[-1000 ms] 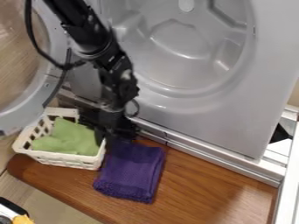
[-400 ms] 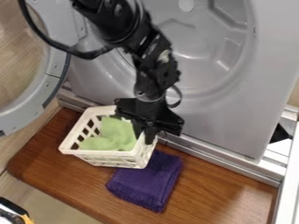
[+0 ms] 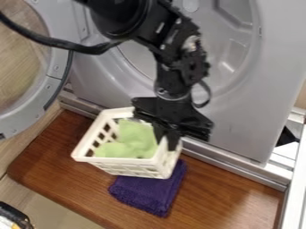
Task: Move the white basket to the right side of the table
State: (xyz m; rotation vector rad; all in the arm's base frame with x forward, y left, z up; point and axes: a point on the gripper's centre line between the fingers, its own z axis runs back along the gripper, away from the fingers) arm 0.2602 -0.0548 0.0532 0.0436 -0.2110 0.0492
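The basket (image 3: 128,168) was creamy white, its sides patterned with a grid of openings, and the cloth (image 3: 136,139) in it was a pale lime green. The towel (image 3: 145,193) was deep purple. Warm reddish brown, streaked with darker wood grain, coloured the table (image 3: 224,194). The washing machine (image 3: 257,107) was light silvery grey, as was the ring of its round door (image 3: 55,67). Both the arm (image 3: 121,20) and the tool (image 3: 168,143) were black, and the floor (image 3: 44,210) was greyish beige.
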